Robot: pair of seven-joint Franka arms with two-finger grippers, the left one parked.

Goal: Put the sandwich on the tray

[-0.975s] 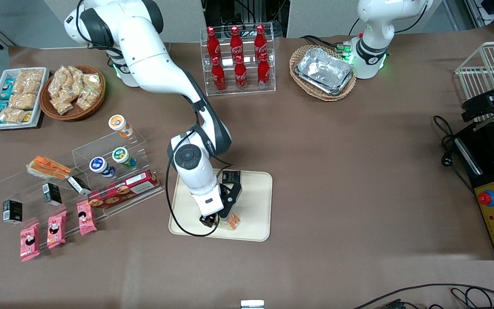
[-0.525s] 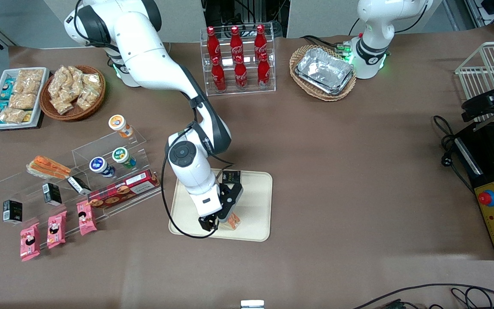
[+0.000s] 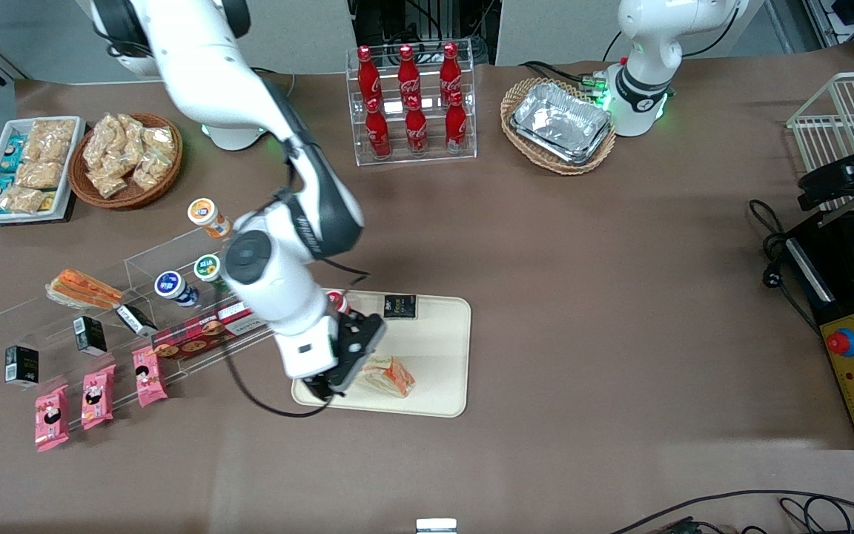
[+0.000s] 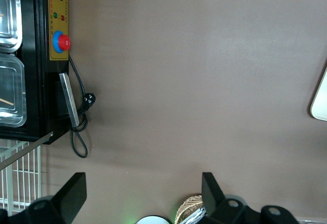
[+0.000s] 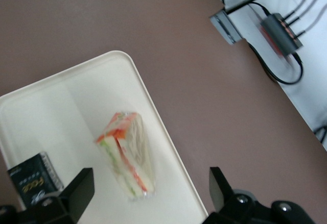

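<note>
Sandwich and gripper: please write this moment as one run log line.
sandwich: lying on tray, released | gripper: open, above tray edge beside sandwich | black packet: on tray

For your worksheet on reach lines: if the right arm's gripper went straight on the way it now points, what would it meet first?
Probably the sandwich lying on the tray; the open gripper points down at it from above, though depth is unclear.
</note>
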